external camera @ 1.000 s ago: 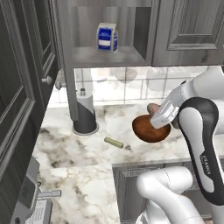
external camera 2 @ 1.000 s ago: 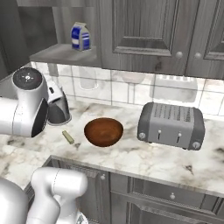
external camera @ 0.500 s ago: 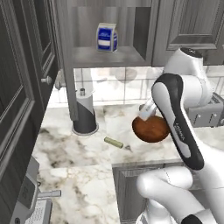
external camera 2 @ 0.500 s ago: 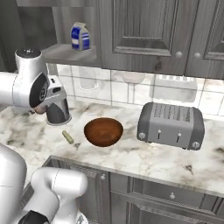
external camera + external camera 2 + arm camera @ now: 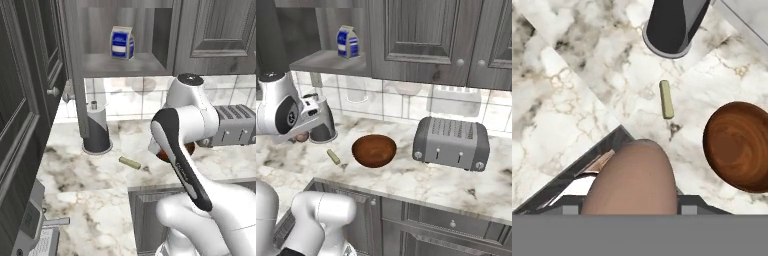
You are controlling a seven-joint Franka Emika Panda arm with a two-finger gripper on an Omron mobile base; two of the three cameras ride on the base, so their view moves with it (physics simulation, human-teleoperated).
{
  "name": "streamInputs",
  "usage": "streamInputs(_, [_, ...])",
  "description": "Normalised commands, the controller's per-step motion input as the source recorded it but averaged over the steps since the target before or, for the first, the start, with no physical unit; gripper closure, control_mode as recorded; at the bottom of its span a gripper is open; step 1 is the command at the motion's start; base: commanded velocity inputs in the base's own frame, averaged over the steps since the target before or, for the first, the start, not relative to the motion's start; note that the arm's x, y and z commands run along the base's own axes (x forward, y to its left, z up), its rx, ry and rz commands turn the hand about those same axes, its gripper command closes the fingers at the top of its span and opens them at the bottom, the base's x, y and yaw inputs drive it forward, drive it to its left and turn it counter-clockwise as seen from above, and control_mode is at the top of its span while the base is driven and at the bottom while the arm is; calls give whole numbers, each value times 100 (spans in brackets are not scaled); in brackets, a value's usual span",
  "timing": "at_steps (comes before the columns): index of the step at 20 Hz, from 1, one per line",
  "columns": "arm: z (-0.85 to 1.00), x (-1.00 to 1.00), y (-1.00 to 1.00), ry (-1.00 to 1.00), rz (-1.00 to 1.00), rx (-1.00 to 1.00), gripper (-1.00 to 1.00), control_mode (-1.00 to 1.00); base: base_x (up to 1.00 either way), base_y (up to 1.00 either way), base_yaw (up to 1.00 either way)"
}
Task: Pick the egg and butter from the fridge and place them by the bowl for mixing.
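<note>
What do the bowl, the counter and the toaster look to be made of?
The bowl looks like polished wood: reddish-brown with grain rings and a soft sheen. The counter looks like glossy marble, white with grey-brown veins. The toaster seems brushed grey metal with small knobs.

A milk carton [image 5: 121, 42], white with a blue label, is standing upright on the open shelf [image 5: 122, 65] between dark panelled cabinets [image 5: 421, 40]. Below it, a paper towel holder [image 5: 96, 131] with a dark round base is sitting on the marbled counter [image 5: 90, 175], against the tiled backsplash [image 5: 401, 102]; from my hand camera I am seeing its dark base [image 5: 673, 25] from above. A grey four-slot toaster [image 5: 451, 143] is resting on the counter toward the right, near the wall. A round grey knob [image 5: 51, 92] is projecting from the tall dark cabinet door on the left. Drawer fronts [image 5: 421, 220] are running beneath the counter edge.
</note>
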Motion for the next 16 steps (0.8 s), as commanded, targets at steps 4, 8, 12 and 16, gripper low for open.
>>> streamInputs(4, [-50, 4, 2, -13, 0, -3, 100, -100, 0, 0, 0])
streamInputs(8, [-16, 32, 3, -7, 0, 0, 100, -100, 0, 0, 0])
streamInputs(12, [-23, 39, 17, -2, 0, 0, 100, -100, 0, 0, 0])
streamInputs(16, [-13, 43, 22, 0, 0, 0, 100, -100, 0, 0, 0])
